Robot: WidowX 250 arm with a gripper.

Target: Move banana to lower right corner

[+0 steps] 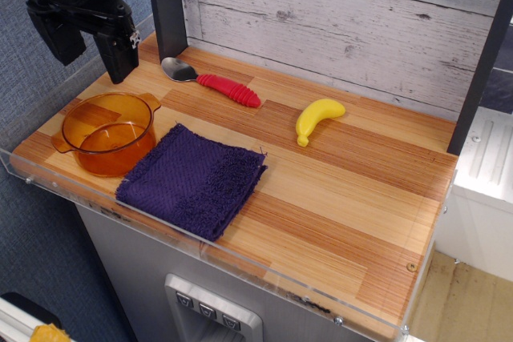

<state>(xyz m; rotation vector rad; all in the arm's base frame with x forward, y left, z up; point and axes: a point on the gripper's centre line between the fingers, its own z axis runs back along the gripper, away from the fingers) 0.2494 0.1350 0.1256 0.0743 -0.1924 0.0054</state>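
We see the big wooden table, then our gripper up high, far from the purple cloth, its two fingers apart and holding nothing. The little banana lies past the cloth, far from the lower right corner. It looks light, hard and slippery, so we should pinch its fat middle.

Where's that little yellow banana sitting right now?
The banana lies on the wooden tabletop toward the back right, near the whitewashed plank wall, right of the red-handled spoon and apart from it.
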